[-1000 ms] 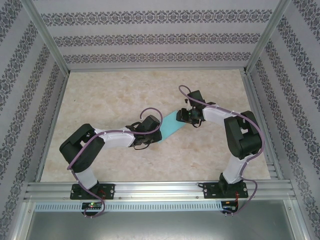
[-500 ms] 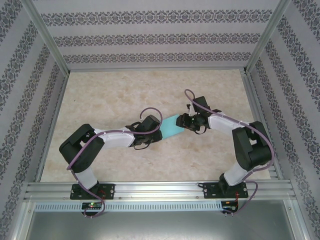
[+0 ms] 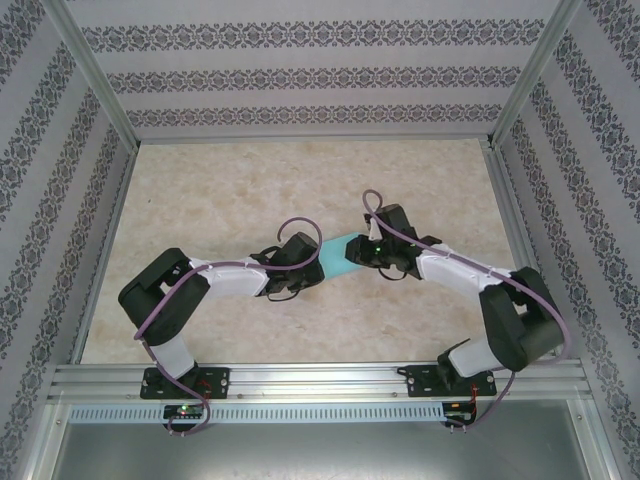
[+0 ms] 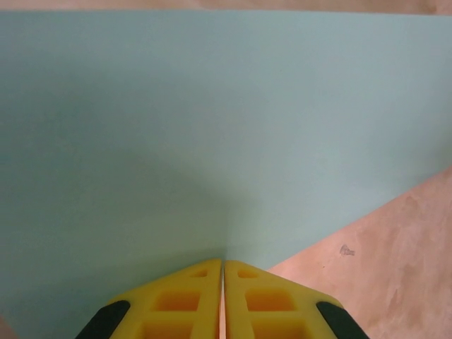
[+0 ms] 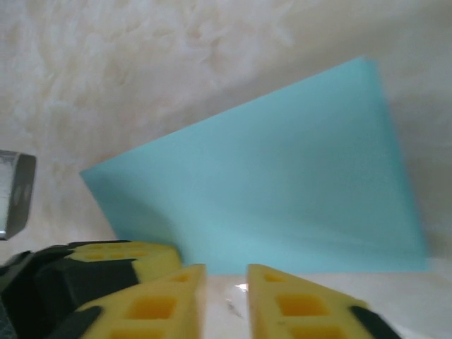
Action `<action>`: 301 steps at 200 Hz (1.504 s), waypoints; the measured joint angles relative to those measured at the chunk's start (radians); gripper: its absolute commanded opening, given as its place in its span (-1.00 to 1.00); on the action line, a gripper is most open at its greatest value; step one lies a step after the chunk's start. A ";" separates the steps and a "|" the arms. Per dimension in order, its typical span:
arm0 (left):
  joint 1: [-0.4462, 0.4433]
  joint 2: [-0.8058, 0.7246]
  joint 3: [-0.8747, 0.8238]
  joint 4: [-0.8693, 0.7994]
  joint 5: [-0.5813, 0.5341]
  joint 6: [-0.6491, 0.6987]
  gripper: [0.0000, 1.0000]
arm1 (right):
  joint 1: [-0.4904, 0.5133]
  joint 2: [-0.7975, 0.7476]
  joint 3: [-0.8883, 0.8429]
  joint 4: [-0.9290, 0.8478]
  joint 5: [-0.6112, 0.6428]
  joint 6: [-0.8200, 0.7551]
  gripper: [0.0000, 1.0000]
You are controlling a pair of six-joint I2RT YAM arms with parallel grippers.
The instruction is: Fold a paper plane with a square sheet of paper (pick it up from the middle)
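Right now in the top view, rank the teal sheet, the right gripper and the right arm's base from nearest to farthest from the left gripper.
From the left gripper:
1. square sheet of paper: under its fingertips, mid-scene.
2. right gripper: at the sheet's right end.
3. right arm's base: near edge, far right.
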 measured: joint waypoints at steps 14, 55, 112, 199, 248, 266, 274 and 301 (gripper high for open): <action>0.000 0.000 -0.001 0.003 0.001 -0.007 -0.78 | 0.014 0.052 0.000 0.050 -0.026 0.028 -0.79; 0.000 0.000 -0.001 0.013 0.009 -0.024 -0.80 | 0.045 0.166 0.000 0.146 -0.071 0.087 -0.85; 0.000 0.000 -0.001 0.047 0.038 -0.034 -0.80 | 0.049 0.234 0.000 0.190 -0.082 0.119 -0.87; 0.000 0.063 0.010 0.081 0.079 -0.046 -0.84 | 0.049 0.253 -0.001 0.208 -0.089 0.131 -0.85; 0.000 0.064 0.015 0.080 0.078 -0.046 -0.85 | 0.049 0.184 -0.049 0.212 -0.089 0.131 -0.85; 0.000 0.064 0.015 0.080 0.079 -0.046 -0.85 | 0.049 0.183 -0.064 0.211 -0.089 0.132 -0.85; 0.000 0.064 0.015 0.080 0.079 -0.046 -0.85 | 0.049 0.184 -0.066 0.211 -0.089 0.132 -0.85; 0.000 0.064 0.015 0.086 0.083 -0.048 -0.86 | 0.049 0.201 -0.066 0.227 -0.090 0.142 -0.85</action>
